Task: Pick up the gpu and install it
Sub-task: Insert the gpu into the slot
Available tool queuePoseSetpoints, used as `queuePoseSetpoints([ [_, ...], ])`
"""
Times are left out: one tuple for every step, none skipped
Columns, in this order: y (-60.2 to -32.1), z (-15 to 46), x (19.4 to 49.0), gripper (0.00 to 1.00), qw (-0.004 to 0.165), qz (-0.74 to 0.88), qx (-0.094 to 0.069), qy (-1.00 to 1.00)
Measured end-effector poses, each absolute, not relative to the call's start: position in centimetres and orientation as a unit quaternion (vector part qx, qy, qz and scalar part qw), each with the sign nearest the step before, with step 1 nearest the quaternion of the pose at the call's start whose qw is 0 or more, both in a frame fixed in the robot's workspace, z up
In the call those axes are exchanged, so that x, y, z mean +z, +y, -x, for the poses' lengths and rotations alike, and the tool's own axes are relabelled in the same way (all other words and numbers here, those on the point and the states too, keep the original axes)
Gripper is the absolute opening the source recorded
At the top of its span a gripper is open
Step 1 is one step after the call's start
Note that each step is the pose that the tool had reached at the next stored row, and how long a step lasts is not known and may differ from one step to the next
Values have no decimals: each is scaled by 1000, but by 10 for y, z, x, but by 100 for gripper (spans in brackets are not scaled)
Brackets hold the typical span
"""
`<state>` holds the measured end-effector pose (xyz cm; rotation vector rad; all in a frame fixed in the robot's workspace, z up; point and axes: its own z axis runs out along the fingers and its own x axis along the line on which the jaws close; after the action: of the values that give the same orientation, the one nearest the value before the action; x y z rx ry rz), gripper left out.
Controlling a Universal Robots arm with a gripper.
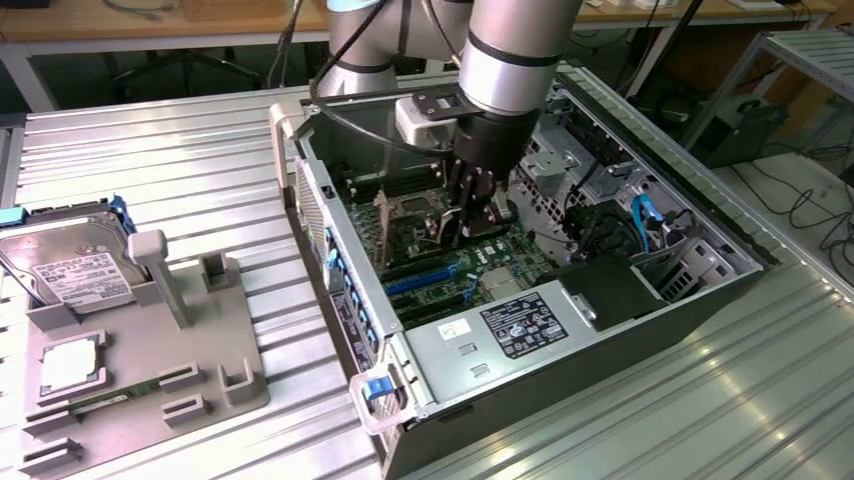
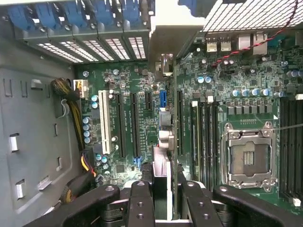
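Note:
My gripper (image 1: pixel 483 222) reaches down into the open computer case (image 1: pixel 350 300), over the green motherboard (image 2: pixel 236 80). In the wrist view the gripper (image 2: pixel 163 191) is shut on the gpu (image 2: pixel 173 118). The card shows edge-on as a thin green strip running away from the fingers (image 2: pixel 141 201). Its silver end bracket (image 2: pixel 165 33) sits by the case's rear slot openings. The card stands upright just above the black expansion slots (image 2: pixel 135 125), near a blue slot (image 2: pixel 163 99). I cannot tell whether its edge touches a slot.
A silver hard drive (image 1: pixel 67 265) and a narrow RAM stick (image 1: pixel 114 398) rest on the grey fixture (image 1: pixel 147 360) at the exterior view's left. Inside the case are the CPU socket (image 2: pixel 248 156), the power supply (image 1: pixel 521 325), blue cables (image 1: pixel 645 225) and a yellow-black wire bundle (image 2: pixel 71 99).

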<state>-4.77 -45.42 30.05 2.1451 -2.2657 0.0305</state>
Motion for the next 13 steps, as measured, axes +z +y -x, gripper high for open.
queuePoseSetpoints([
  [-453, 50, 293, 28, 10, -688, 9, -725],
  [-451, 52, 280, 28, 11, -698, 9, -715],
  [-451, 57, 273, 28, 9, -699, 8, -715],
  [-452, 60, 265, 28, 9, -699, 8, -715],
  [-454, 66, 259, 28, 8, -699, 7, -715],
  [-455, 74, 254, 28, 8, -699, 7, -715],
  [-455, 74, 238, 28, 8, -699, 7, -715],
  [-455, 74, 238, 28, 8, -699, 7, -715],
  [-454, 74, 238, 28, 8, -699, 7, -715],
  [-455, 74, 238, 28, 8, -699, 7, -715],
  [-455, 74, 239, 28, 8, -699, 7, -715],
  [-454, 74, 240, 28, 8, -699, 7, -715],
  [-454, 74, 242, 28, 8, -699, 7, -715],
])
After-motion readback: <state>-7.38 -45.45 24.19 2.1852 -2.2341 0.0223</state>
